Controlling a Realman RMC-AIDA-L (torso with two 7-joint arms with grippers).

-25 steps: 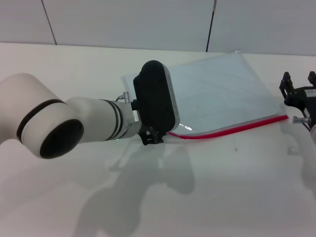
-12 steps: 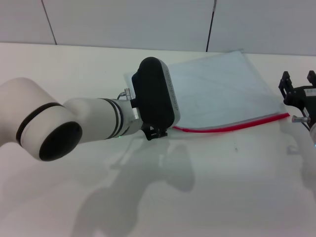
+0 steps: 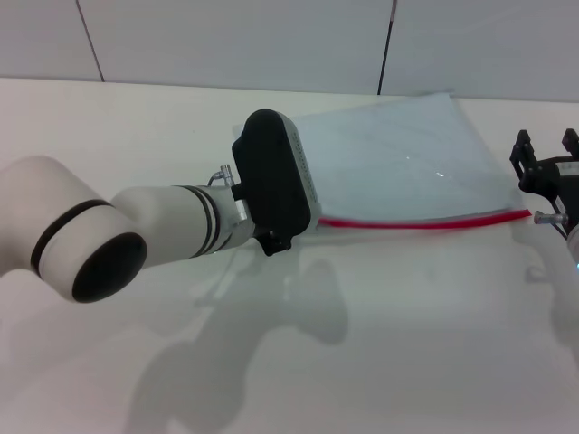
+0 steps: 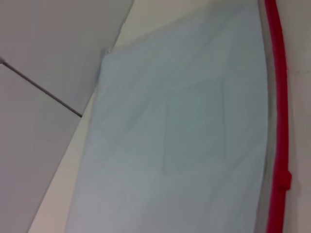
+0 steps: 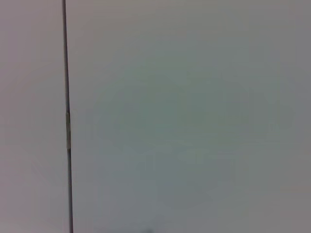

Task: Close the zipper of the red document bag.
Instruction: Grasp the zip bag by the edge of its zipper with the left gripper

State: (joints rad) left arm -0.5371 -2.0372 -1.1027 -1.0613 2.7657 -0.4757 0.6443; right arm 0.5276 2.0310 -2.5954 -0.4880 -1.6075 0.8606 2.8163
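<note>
The red document bag [image 3: 398,154], a translucent pale blue-grey pouch, lies flat on the white table at the far middle-right. Its red zipper [image 3: 416,222] runs along the near long edge. My left gripper [image 3: 276,242] is at the bag's left near corner, mostly hidden under its own black wrist body, and the corner follows it as it moves. The left wrist view looks along the bag [image 4: 184,136], with the zipper [image 4: 279,97] and a small slider [image 4: 284,179] on it. My right gripper [image 3: 546,149] hangs parked at the right edge, open, just beyond the zipper's far end.
The white table [image 3: 407,344] spreads in front of the bag, crossed by the arm's shadows. A grey panelled wall [image 3: 271,36] stands behind it. The right wrist view shows only a wall panel seam [image 5: 67,121].
My left gripper has moved back and slightly left, taking the bag's left corner with it. The bag has swung so the zipper lies nearly level. The right arm stayed still.
</note>
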